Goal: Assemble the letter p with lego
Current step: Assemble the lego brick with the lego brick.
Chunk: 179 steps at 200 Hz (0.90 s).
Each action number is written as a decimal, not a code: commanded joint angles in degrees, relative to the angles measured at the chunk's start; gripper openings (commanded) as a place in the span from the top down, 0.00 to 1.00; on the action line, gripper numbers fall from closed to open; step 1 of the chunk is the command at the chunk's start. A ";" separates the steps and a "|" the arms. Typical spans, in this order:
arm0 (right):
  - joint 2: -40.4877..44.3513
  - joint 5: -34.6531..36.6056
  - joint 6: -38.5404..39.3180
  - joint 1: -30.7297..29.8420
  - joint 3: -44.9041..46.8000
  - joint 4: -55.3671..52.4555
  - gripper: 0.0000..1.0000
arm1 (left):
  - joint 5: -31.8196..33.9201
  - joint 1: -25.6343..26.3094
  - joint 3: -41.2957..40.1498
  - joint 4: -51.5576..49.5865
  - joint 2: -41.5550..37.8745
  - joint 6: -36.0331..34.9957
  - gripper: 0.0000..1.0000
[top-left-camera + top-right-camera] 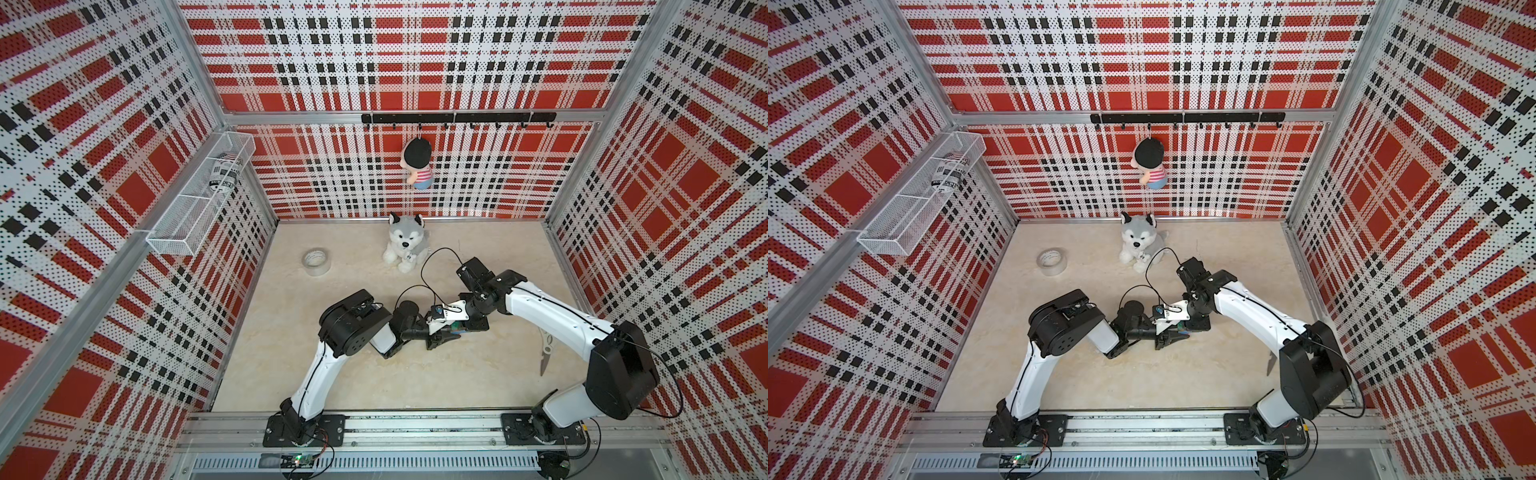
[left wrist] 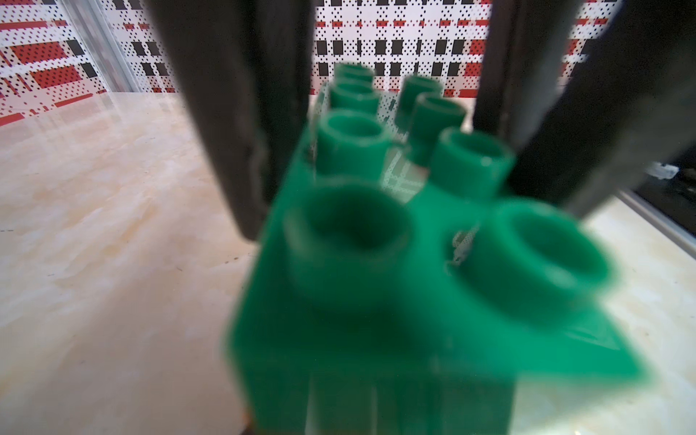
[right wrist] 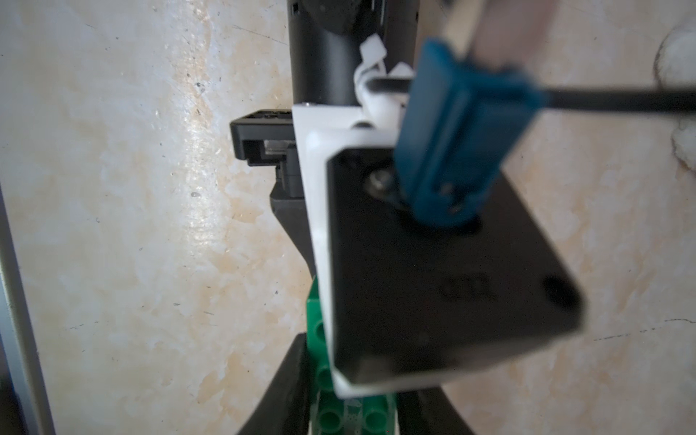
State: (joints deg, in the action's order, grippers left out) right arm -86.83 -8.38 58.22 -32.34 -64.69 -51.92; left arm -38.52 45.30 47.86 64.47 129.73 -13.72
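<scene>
Both top views: left pincer (image 1: 451, 335) & right pincer (image 1: 466, 325) meet tip to tip over the middle of the beige marbled desk (image 1: 332, 374). A sliver of dark green studded plastic lego brick (image 1: 457, 326) (image 1: 1179, 327) shows btwn them. A clear tape roll (image 1: 316, 262) lies well apart, nr the back.

Left wrist: the brick (image 2: 376, 301) fills the view, studs toward the cam. The left pincer's black fingers (image 2: 241, 132) are clamped on its sides.

Right wrist: the right pincer's fingers (image 3: 280, 395) are closed on the same brick (image 3: 350, 418). It is mostly hidden by the left wrist's black camera box (image 3: 433, 282).
</scene>
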 commanded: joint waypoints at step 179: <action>-6.56 2.13 0.26 1.04 1.32 -1.16 0.94 | 5.34 -0.74 -2.20 -14.05 5.44 -2.39 1.00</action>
State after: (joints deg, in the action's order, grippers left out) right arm -88.47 -7.73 58.46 -31.68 -65.78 -52.36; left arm -38.48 45.15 47.94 64.42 129.82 -13.06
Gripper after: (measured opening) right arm 0.348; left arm 0.350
